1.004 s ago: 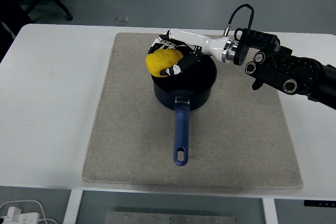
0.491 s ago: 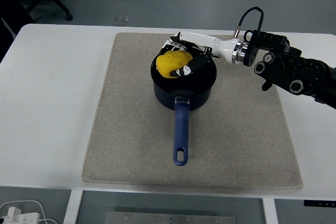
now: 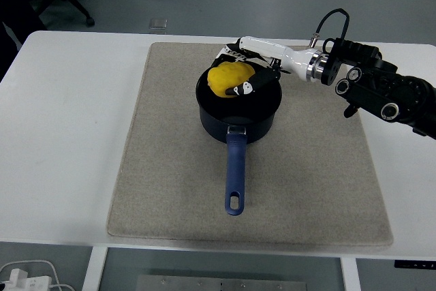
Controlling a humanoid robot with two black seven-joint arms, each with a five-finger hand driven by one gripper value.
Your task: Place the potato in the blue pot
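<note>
potato (image 3: 228, 78) | over blue pot (image 3: 240, 110) | robot hand (image 3: 246, 71) apparently gripping it

A white table (image 3: 68, 134) was seen running across the view — its near edge at the bottom. A beige mat (image 3: 170, 189) was laid flat on its middle, with bare tabletop left at either side. On the mat a blue pot (image 3: 238, 117) was stood toward the far side — its handle (image 3: 235, 175) pointed at the near edge.
</note>
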